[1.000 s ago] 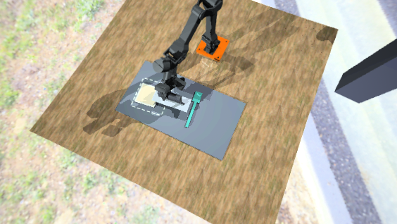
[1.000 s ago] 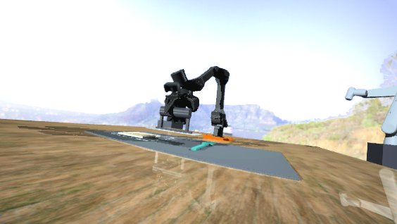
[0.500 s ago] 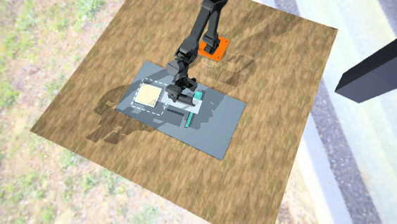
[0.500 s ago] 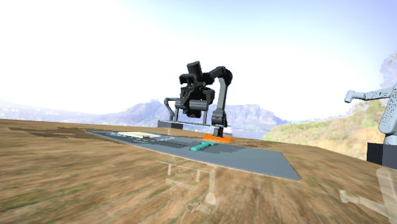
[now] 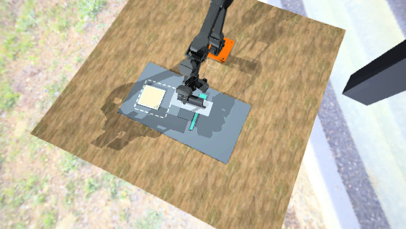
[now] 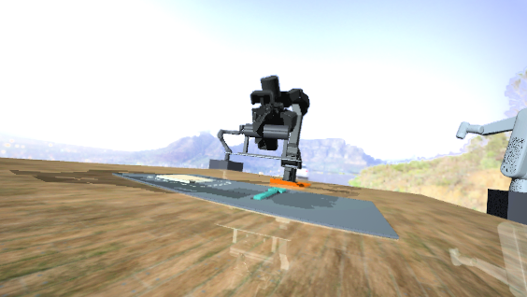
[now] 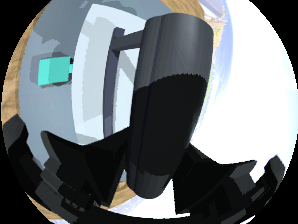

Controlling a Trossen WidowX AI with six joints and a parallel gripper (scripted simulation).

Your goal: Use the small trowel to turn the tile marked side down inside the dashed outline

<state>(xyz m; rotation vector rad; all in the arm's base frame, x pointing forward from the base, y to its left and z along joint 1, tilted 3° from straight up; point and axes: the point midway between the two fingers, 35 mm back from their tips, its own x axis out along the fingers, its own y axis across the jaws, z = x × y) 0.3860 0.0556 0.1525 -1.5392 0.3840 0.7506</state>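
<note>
My gripper (image 5: 186, 95) (image 6: 268, 127) (image 7: 153, 131) is shut on the dark, thick handle of the trowel (image 5: 196, 101) (image 6: 277, 132) (image 7: 175, 47). The trowel is raised above the middle of the mat (image 5: 230, 138) (image 6: 355, 217). Its broad pale blade (image 5: 206, 111) (image 7: 92, 75) hangs below the handle and shows edge-on in the exterior view. The cream tile (image 5: 152, 96) (image 6: 187, 178) lies flat on the mat, inside the dashed outline (image 5: 165, 117), apart from the trowel. Its upper face looks plain; its underside is hidden.
A teal T-shaped object (image 5: 194, 122) (image 6: 264, 194) (image 7: 54, 71) lies on the mat beside the outline, partly hidden under the trowel in the top view. The arm's orange base plate (image 5: 228, 48) (image 6: 279, 182) is behind the mat. A pale second arm (image 6: 514, 149) stands far right.
</note>
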